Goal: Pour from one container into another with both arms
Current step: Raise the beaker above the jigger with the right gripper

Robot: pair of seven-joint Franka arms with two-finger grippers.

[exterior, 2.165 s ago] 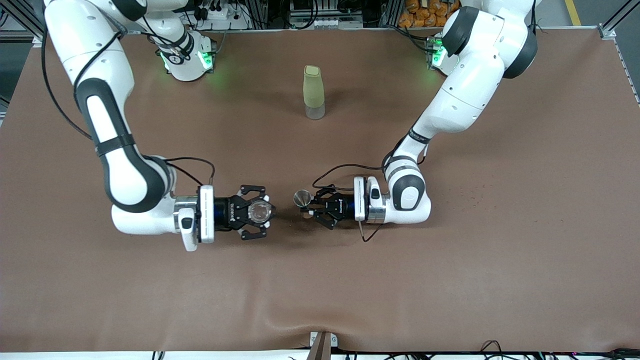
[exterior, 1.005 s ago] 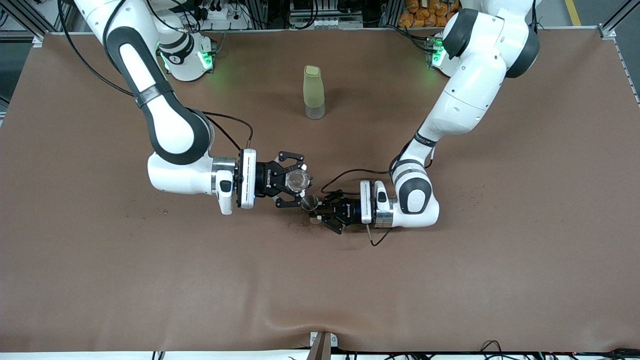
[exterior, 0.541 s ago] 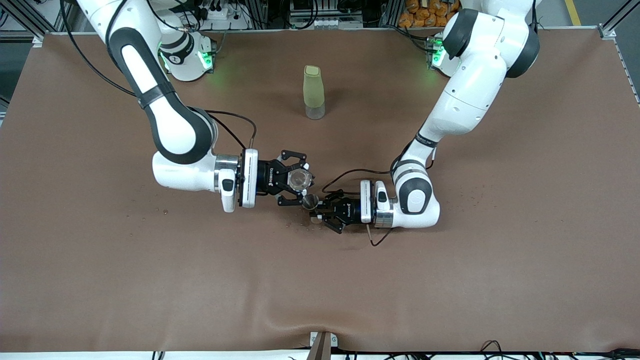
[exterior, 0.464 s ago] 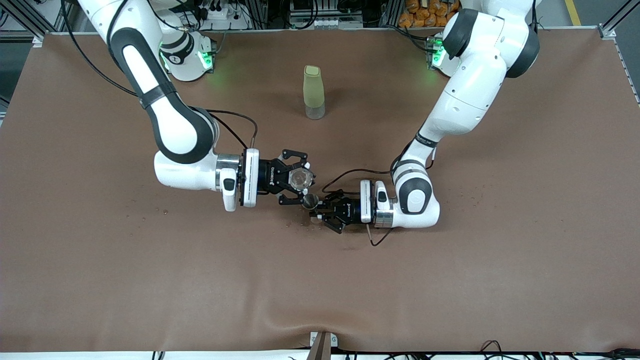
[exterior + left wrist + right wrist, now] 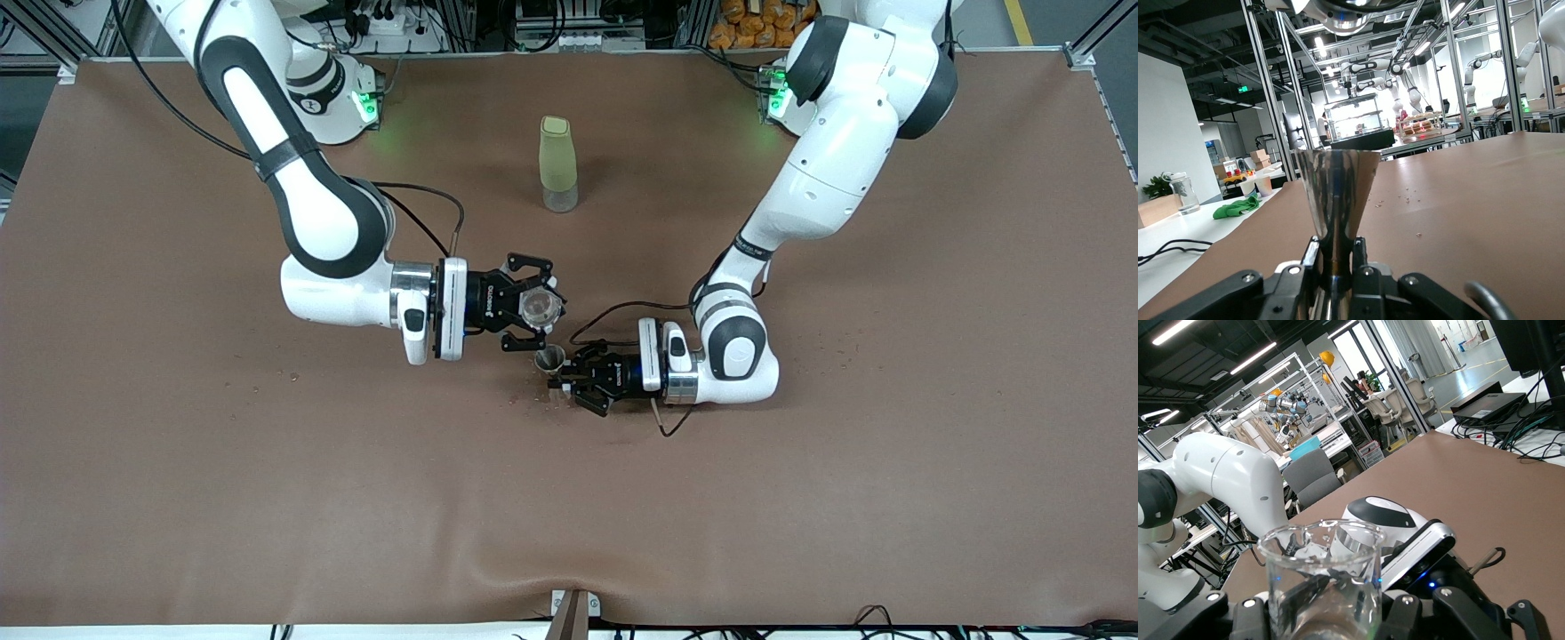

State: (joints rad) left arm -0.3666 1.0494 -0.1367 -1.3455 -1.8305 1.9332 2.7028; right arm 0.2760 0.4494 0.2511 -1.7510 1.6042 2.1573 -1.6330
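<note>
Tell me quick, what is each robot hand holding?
Left end effector: closed on the steel jigger.
Right end effector: closed on the clear glass cup.

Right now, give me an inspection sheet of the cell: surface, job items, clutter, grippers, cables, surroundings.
Surface: brown table cover, a wrinkle at the edge nearest the front camera; small drops of liquid scattered by the jigger.
Job's things: glass beaker held tilted in the air; steel jigger held upright, low over the table.
Clutter: green-topped bottle standing upright, farther from the front camera than both grippers.
Grippers: right gripper shut on the glass beaker; left gripper shut on the steel jigger's waist.
Cables: black wrist cables loop at each arm, clear of the cups.
Surroundings: aluminium frames, other robot cells and benches.
</note>
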